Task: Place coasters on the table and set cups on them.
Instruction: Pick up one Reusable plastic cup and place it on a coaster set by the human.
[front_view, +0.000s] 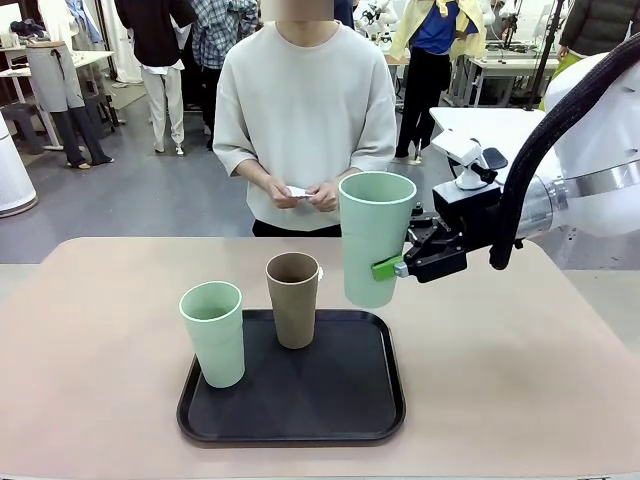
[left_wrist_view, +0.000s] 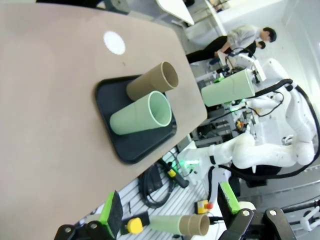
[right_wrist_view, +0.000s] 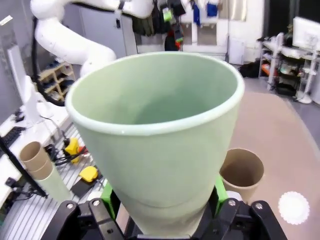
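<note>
My right arm (front_view: 590, 185) enters from the right edge of the front view, wrist level, pointing toward frame centre. My right gripper (front_view: 386, 266) is clamped sideways on the pale green cup (front_view: 372, 235), pads low on its wall, cup held aloft. My left gripper (left_wrist_view: 169, 197) sits at the lower edge of its wrist view, fingers spread, nothing between them.

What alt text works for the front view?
The right gripper holds a tall pale green matte tumbler in the air above the beige-pink tabletop, by the far right corner of a black rounded tray. On the tray stand a second pale green tumbler and a brown tumbler; opposite, a person holds something small and white.
</note>
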